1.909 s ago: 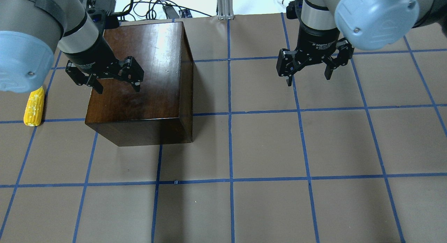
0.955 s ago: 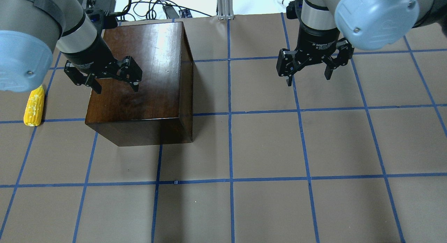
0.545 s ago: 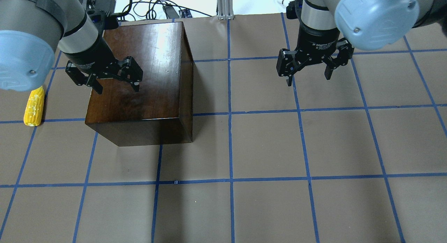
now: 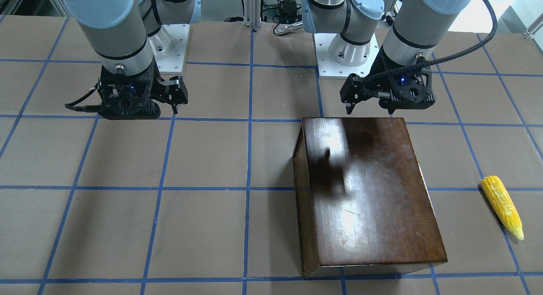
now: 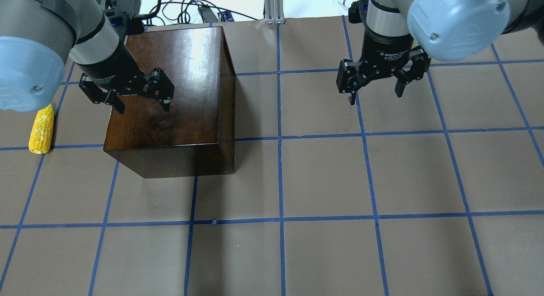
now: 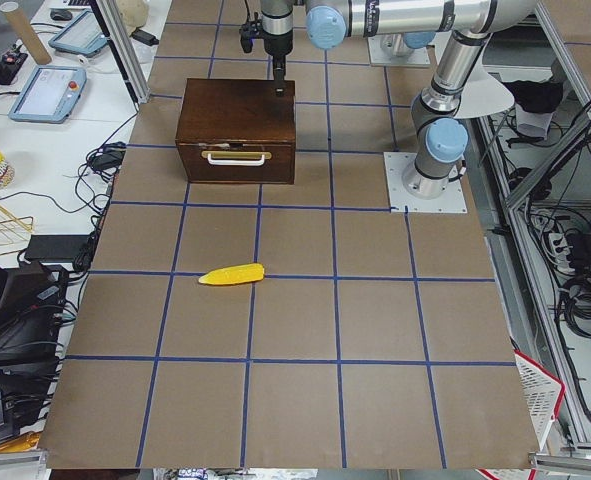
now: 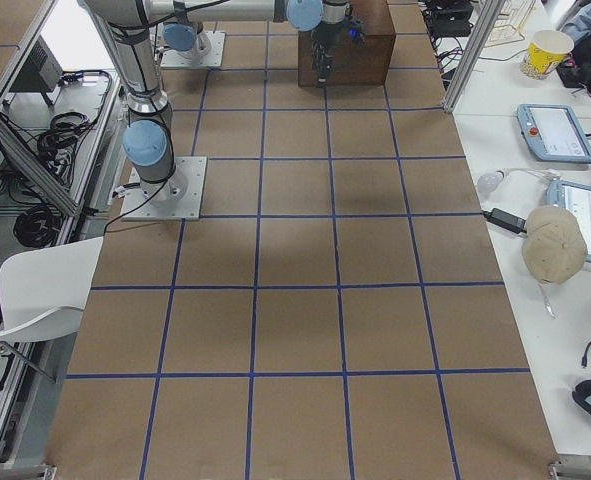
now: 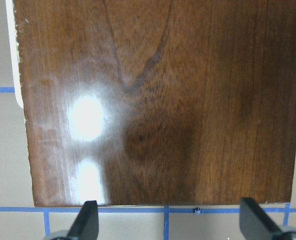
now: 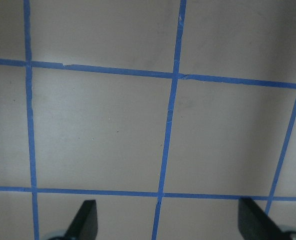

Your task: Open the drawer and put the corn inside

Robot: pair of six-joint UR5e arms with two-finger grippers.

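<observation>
- Lying nearest in the exterior left view, the corn (image 6: 231, 275) is seen flat on the brown table (image 6: 375, 330), alongside a blue tape line (image 6: 305, 277). Its tapered end is turned away from the robot's base, and it is touched by neither gripper.
- Behind it, apart from the cob, the drawer (image 6: 237, 168) is found fully pushed in. Its dark front panel is set flush in the glossy box (image 5: 170, 92) and is faced toward the corn. A pale pull (image 6: 236, 157) is carried across the panel.
- Above the box's top the left gripper (image 5: 143, 109) is held pointing down, its two fingers spread wide with nothing between them. In the left wrist view both fingertips (image 8: 87, 220) are framed at the lower edge, and the rest of the picture is mostly filled by the shiny wood.
- Farthest off, well apart from the box, the right gripper (image 5: 375, 97) is held above the table, likewise spread wide and empty. Only the taped surface is seen beneath it in the right wrist view.
</observation>
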